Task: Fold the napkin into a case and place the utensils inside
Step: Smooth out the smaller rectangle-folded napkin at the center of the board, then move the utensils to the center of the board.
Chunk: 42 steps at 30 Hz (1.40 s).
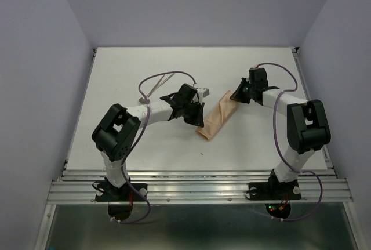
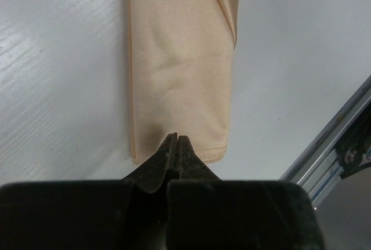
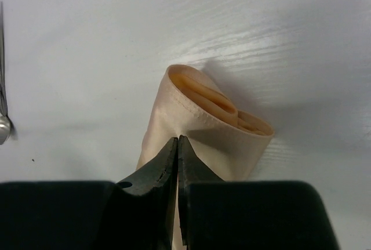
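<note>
Checking in from the remote desk. The left gripper [image 2: 175, 138] is clamped all the way, fingertips pressed together with no gap and nothing between them that I can see. The tips sit right over the hemmed, closed end of the case [image 2: 179, 58]. Whether they actually press on the cloth, I can't tell from that wrist cam. From there the case runs straight away from the fingers, flat on the white table [image 2: 58, 58], with a diagonal folded edge showing toward its far end. Off to the right of the fingers there's an aluminium rail [image 2: 330, 140] along the table edge.

The right gripper [image 3: 178, 140] is at the other end. Its jaws are down to a hairline slit, with the tips on the fabric just under the rim of the case's mouth. Nothing looks pinched between them. The mouth stands open and lifted a bit off the table, with rolled inner layers visible inside.

Only the right wrist cam shows that open mouth. It also shows a spoon [image 3: 3, 125] on the table well off to the left of the fingers, apart from the case and cut off by the frame edge. The left wrist cam is the only one that gives the hem. The overhead view shows the case lying diagonally between the two grippers, one at each end, but the jaws are too small to read there.
</note>
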Motion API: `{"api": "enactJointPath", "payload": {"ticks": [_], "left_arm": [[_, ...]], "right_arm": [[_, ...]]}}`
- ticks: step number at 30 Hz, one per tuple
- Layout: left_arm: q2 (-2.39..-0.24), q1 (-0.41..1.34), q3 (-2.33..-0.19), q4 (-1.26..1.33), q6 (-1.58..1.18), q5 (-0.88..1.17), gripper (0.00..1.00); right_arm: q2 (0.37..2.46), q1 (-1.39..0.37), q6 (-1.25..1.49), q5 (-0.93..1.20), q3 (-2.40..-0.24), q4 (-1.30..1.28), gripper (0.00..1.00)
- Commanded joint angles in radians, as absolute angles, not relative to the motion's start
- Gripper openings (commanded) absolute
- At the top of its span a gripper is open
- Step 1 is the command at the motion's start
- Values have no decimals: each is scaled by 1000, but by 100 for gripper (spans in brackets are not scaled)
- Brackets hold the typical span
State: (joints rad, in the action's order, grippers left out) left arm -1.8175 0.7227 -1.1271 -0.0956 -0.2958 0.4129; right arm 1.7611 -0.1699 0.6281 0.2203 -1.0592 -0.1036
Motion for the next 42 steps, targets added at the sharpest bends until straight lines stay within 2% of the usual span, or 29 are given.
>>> {"api": "enactJointPath", "payload": {"ticks": [1, 7, 12, 21, 29, 31, 32, 34, 37, 39, 42], "left_arm": [[-1756, 719, -1180, -104, -304, 387, 0], [-1837, 718, -1200, -104, -308, 373, 0], [-1855, 716, -1198, -104, -313, 350, 0], [-1763, 650, -1273, -169, -307, 288, 0], [-1743, 578, -1307, -221, -339, 253, 0], [-1746, 560, -1325, -256, -342, 242, 7], [-1749, 551, -1334, -273, -342, 204, 16], [-1758, 522, -1370, -336, -336, 148, 27], [-1778, 473, -1422, -389, -327, 48, 34], [-1795, 447, -1452, -440, -311, -36, 43], [-1864, 413, -1582, -503, -275, -162, 49]], "right_arm": [[1798, -170, 630, 195, -1129, -74, 8], [1914, -170, 643, 149, -1178, -69, 8], [1934, -170, 647, 153, -1180, -60, 6], [1804, -179, 637, 215, -1157, -57, 8], [1669, -247, 624, 259, -1025, -60, 10], [1646, -290, 629, 264, -993, -52, 10], [1625, -305, 630, 268, -977, -48, 10], [1608, -357, 640, 270, -939, -44, 10], [1583, -411, 644, 264, -916, -54, 10], [1571, -452, 650, 255, -910, -64, 10], [1556, -462, 658, 249, -885, -67, 11]]}}
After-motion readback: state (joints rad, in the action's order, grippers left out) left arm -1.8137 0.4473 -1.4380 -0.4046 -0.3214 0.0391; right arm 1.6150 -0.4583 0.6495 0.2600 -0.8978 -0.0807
